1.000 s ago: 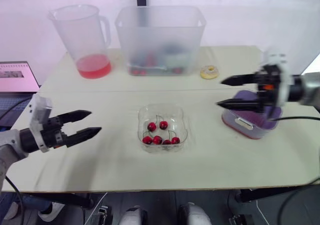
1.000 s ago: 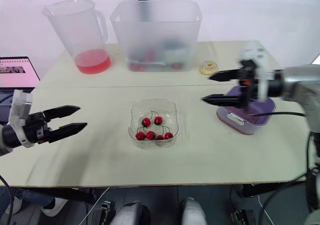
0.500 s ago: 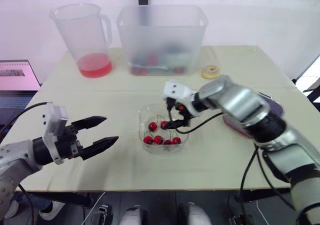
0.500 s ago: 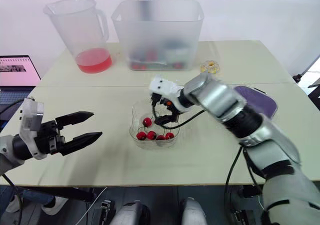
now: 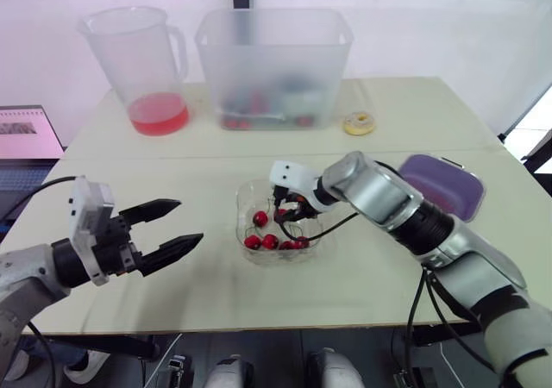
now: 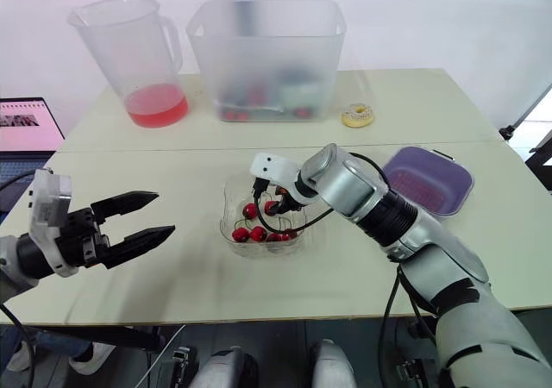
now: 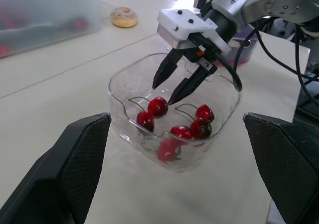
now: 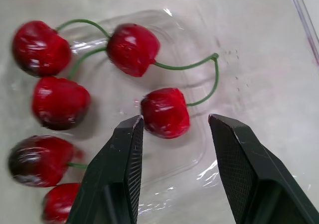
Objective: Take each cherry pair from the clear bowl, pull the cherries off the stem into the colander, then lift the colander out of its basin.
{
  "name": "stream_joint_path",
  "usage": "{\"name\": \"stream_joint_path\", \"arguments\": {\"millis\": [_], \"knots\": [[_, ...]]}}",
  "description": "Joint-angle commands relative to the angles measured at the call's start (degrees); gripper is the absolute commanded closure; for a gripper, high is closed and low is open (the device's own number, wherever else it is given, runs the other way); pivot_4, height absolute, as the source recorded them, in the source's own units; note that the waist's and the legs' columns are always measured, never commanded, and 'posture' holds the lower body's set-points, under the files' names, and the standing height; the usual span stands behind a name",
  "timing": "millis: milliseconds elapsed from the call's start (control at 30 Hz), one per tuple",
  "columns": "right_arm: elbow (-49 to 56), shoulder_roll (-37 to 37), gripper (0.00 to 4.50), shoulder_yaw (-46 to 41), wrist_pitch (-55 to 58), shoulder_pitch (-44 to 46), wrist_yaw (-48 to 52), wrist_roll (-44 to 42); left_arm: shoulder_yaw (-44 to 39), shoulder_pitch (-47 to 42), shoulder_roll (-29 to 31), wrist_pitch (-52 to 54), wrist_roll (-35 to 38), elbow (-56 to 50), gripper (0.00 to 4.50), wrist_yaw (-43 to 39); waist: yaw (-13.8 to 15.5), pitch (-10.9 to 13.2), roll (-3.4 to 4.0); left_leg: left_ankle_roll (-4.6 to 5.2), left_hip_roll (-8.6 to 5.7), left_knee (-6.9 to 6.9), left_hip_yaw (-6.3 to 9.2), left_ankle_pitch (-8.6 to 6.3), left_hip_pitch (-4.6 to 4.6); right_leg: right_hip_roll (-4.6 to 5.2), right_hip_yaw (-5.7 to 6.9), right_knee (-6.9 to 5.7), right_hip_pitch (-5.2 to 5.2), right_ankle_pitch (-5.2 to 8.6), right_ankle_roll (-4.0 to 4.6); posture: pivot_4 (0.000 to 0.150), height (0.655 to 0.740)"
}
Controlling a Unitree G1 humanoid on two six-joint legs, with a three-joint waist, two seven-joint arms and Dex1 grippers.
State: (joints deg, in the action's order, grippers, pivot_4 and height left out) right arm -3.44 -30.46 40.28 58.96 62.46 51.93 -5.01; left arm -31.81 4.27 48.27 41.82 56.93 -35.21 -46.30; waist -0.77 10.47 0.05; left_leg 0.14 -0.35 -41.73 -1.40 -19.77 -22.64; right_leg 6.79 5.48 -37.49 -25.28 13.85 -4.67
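Observation:
A clear bowl (image 5: 247, 197) near the table's middle holds several red cherries (image 7: 158, 106) joined in pairs by green stems. My right gripper (image 5: 287, 212) reaches down into the bowl, open. In the right wrist view its fingers straddle one cherry (image 8: 165, 112) of a pair, the stem (image 8: 199, 64) running to a second cherry (image 8: 132, 49); neither finger touches it. My left gripper (image 5: 188, 222) hovers open to the left of the bowl, holding nothing. The purple colander (image 5: 442, 184) sits in its basin at the right.
At the back stand a pitcher (image 5: 142, 65) with red liquid and a frosted bin (image 5: 274, 65). A small doughnut (image 5: 359, 124) lies behind the bowl to the right. A laptop (image 5: 30, 134) is off the table's left edge.
My right arm swung from above the colander over to the bowl and lowered its open fingers among the cherries. The left gripper moved a little closer to the bowl.

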Motion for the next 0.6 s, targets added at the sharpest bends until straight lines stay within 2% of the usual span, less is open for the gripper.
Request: {"name": "stream_joint_path", "arguments": {"millis": [33, 600], "knots": [[0.41, 0.78, 2.31, -0.15, -0.74, -0.23, 0.04, 1.75, -0.83, -0.47, 0.78, -0.5, 1.06, -1.05, 0.0, 0.41, 0.0, 0.0, 0.0, 0.0, 0.0, 0.0, 0.0, 0.0, 0.0, 0.0, 0.0, 0.0, 0.0, 0.0, 0.0, 0.15, 0.6886], [-3.19, 4.73, 2.31, 0.62, -5.22, -2.25, 3.45, 5.66, 1.2, -0.81, 0.04, -1.4, 0.5, -1.36, 0.0, 1.68, -0.29, -0.03, -0.03, -0.01, 0.03, 0.07, -0.02, 0.01, 0.13, -0.03, 0.0, 0.01, 0.06, 0.0, 0.0, 0.15, 0.6886]]}}
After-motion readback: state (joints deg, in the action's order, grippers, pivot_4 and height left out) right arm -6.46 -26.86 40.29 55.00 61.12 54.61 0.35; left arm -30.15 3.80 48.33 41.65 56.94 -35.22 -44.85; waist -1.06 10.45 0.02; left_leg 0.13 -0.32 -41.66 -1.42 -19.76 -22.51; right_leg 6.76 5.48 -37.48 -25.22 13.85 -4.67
